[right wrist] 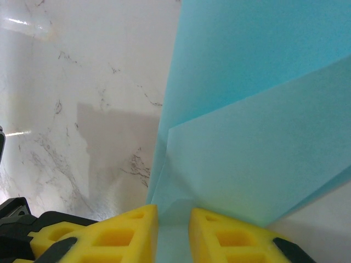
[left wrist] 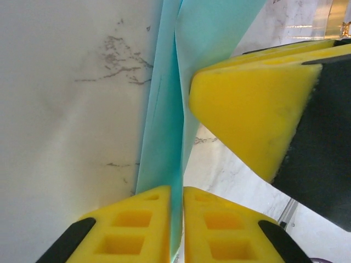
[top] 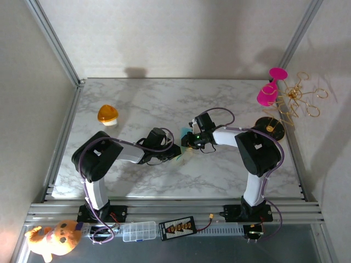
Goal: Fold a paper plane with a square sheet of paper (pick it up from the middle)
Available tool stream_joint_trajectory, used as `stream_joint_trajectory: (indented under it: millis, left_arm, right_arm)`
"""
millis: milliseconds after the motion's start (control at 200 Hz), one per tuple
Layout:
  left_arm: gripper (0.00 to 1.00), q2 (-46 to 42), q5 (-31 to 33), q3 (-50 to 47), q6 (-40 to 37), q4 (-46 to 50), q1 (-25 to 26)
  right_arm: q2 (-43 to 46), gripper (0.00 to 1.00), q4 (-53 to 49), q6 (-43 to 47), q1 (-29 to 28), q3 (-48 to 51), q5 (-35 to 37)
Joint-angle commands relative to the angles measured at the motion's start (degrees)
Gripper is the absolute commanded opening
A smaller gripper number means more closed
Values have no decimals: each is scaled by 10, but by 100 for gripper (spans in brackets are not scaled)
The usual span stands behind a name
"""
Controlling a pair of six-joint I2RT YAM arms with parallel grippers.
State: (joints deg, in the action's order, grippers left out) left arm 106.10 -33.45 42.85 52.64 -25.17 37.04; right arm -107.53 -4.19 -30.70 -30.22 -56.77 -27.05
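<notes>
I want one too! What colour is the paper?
The paper is teal-blue, best in the right wrist view.

The top external camera hangs high above and behind the arm bases, tilted down across the whole marble table (top: 164, 104) from afar. Each wrist camera sits just behind its own claw, the left claw (left wrist: 176, 219) and the right claw (right wrist: 173, 230), and looks forward over it at very close range. All three views share the teal paper (left wrist: 164, 120) (a small patch mid-table from above).
</notes>
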Motion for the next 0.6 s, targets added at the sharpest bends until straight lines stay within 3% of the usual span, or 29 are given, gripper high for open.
stream_joint_trajectory:
  millis: [0, 596]
  left_arm:
    - [13, -2, 13, -25, -9, 88, 4]
    - [7, 5, 44, -23, -21, 128, 6]
  right_arm:
    - [-40, 25, -36, 11, -2, 6, 56]
    - [-48, 25, -49, 6, -2, 1, 61]
